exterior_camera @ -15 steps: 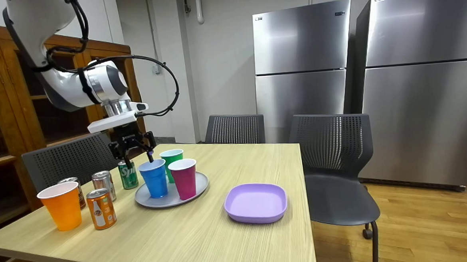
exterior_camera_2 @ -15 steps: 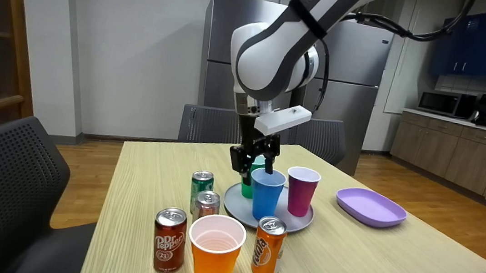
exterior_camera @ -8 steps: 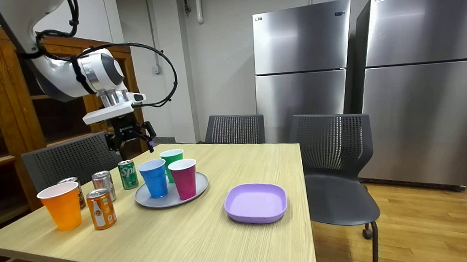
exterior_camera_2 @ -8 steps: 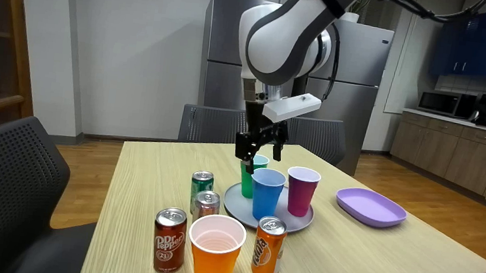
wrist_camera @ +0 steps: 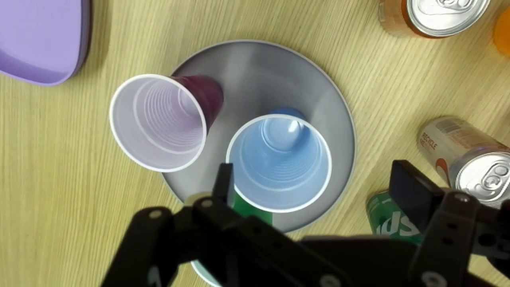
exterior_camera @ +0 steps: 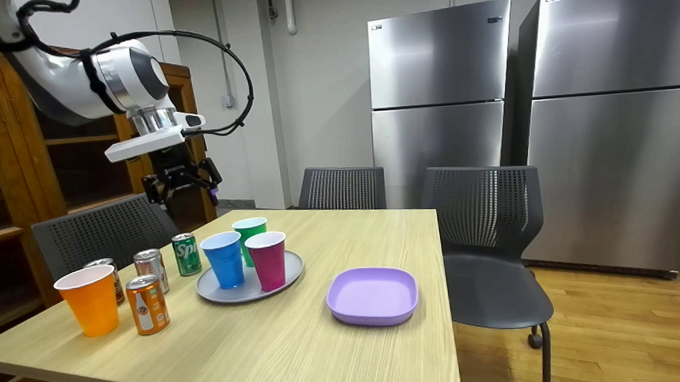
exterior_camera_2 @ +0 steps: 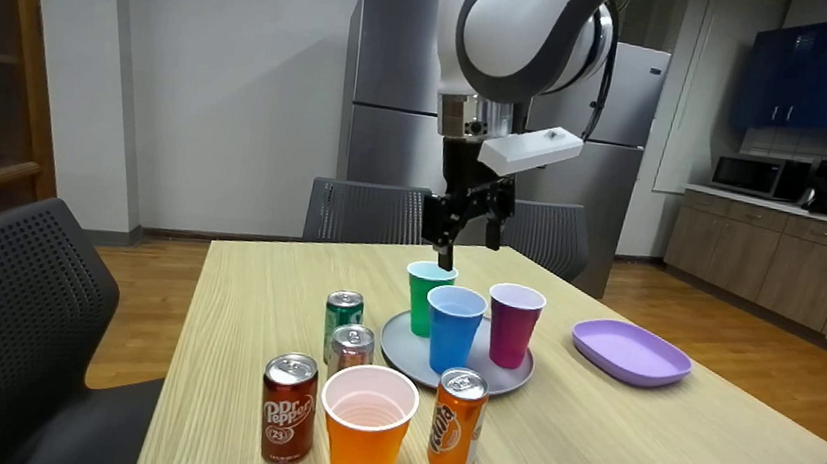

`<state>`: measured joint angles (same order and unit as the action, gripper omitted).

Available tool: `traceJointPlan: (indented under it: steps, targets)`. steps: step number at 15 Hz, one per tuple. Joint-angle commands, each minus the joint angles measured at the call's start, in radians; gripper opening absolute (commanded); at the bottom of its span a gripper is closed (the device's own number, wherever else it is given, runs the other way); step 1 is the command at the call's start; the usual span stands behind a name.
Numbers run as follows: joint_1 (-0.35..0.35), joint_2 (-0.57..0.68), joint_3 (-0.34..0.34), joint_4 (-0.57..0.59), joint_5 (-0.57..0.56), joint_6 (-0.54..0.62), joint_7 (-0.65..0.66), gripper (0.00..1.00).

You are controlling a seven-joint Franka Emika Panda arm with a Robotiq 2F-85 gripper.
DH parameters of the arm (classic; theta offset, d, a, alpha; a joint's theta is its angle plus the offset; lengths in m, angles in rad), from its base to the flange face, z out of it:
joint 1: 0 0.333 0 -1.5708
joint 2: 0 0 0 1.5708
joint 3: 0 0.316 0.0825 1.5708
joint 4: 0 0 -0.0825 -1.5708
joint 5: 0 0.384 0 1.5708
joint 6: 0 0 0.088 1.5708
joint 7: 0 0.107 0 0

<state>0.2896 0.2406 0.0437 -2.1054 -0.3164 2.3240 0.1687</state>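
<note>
My gripper (exterior_camera_2: 469, 251) is up in the air, fingers wide apart, nothing between them. Below it: the blue cup (wrist_camera: 279, 163), upright on a gray plate (wrist_camera: 255, 63), green cup (exterior_camera_2: 422, 303) and magenta cup (exterior_camera_2: 513, 333) close by. Looks empty from the wrist view; I expect light, thin, slick, easily dented or tipped. Best hold, I judge: opposite walls, under the rim, gentle squeeze.

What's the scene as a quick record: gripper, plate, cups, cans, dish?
Gripper: open, holding nothing, higher than the blue cup
Gray plate: carries blue cup, green cup and magenta cup, upright
Orange cup: upright on the table, off the plate
Cans: Fanta can, Dr Pepper can, Sprite can, silvery can, all upright
Purple dish: on the table, apart from the plate
</note>
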Motion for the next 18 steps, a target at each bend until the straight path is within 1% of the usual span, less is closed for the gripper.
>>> traceJointPlan:
  steps: [1,4,9,14,15,18]
  targets:
    - [-0.024,-0.122,0.037,-0.101,-0.005,0.016,0.004,1.0]
    - [-0.027,-0.174,0.06,-0.139,0.009,0.017,-0.01,1.0]
    - [-0.021,-0.274,0.117,-0.231,0.085,0.025,-0.071,1.0]
    - [-0.017,-0.358,0.154,-0.335,0.161,0.037,-0.175,1.0]
    - [-0.023,-0.291,0.158,-0.261,0.134,0.008,-0.12,1.0]
    - [-0.023,-0.323,0.162,-0.306,0.143,0.02,-0.141,1.0]
